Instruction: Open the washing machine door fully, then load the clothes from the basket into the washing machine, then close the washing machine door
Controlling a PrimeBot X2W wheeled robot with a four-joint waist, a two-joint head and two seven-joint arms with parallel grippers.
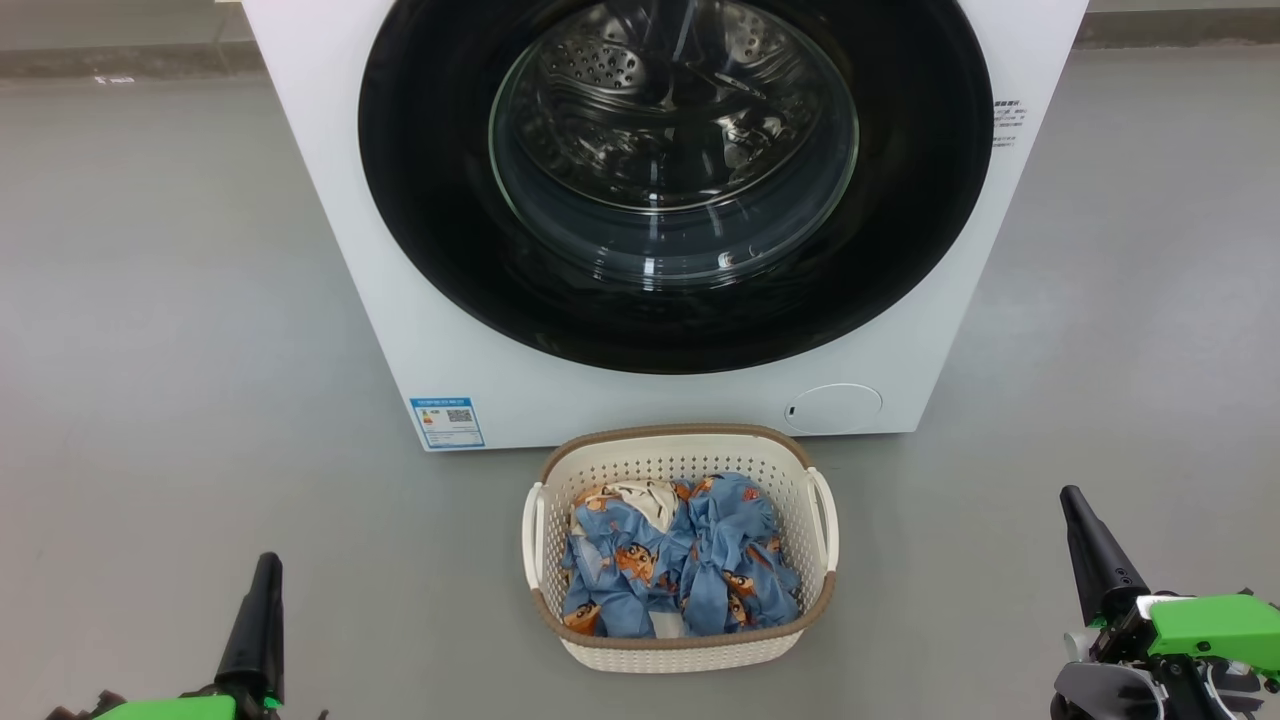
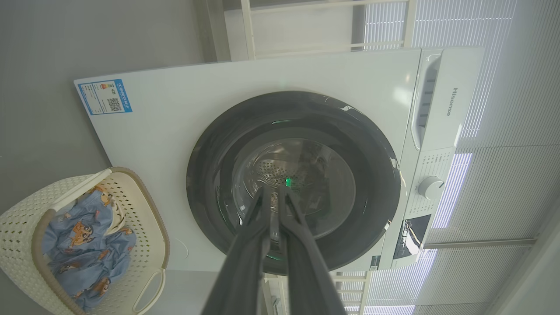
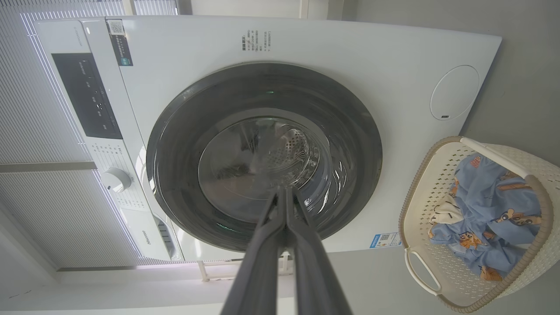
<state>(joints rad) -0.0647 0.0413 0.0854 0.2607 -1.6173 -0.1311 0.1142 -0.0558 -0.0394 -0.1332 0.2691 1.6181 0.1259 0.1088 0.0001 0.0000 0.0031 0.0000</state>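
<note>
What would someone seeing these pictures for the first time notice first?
The big glossy black door of the white washer, shut, dominates the top centre of the head view, its glass showing the steel drum. Just in front of it on the grey floor stands the cream basket holding blue cartoon-print clothes. The left gripper and right gripper, both shut, sit at the lower corners.

Grey floor (image 1: 160,380) carried two things. Washer (image 1: 340,250) stood toward the floor's far edge, close to the wall. Basket (image 1: 690,650) sat just in front of the washer, about mid-width; couldn't tell if they touched.
</note>
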